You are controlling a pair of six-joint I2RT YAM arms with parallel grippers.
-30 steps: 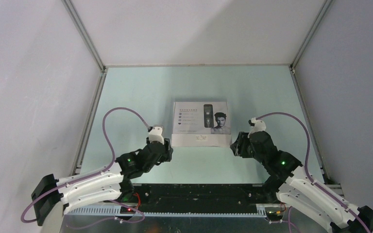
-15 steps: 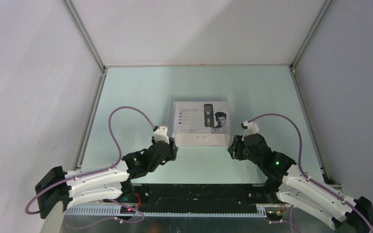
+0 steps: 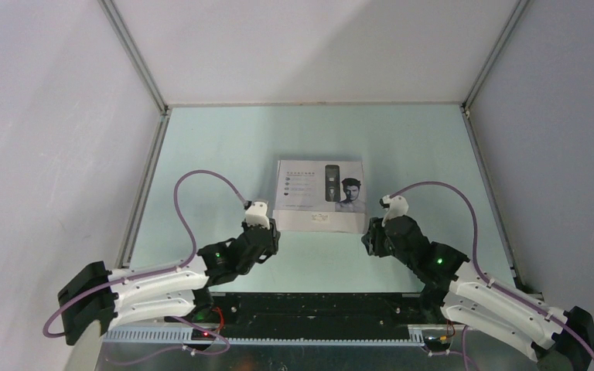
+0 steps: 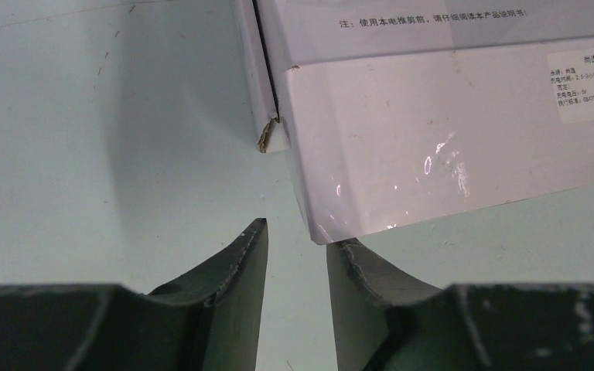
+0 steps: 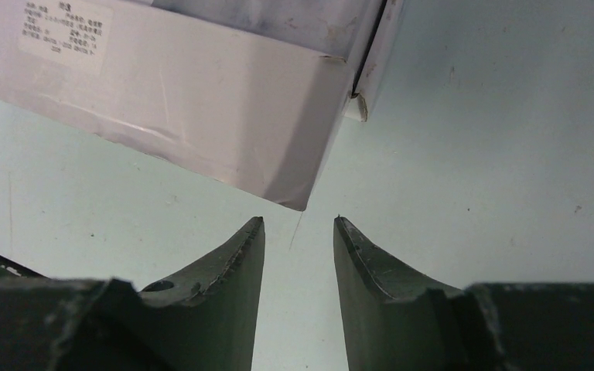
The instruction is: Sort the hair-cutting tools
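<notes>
The clipper, cord, brush and comb attachment are out of view. A flat white box with a printed man's face lies closed in the middle of the table. My left gripper is open and empty at the box's near left corner; its right fingertip sits just under that corner. My right gripper is open and empty at the box's near right corner, just short of it. The box's side flaps stand slightly ajar at both ends.
Pale green table inside grey walls with metal rails at the corners. A black base rail runs along the near edge between the arm bases. Purple cables loop above each wrist.
Both grippers have moved inward toward the box's near corners. The box has not moved.
</notes>
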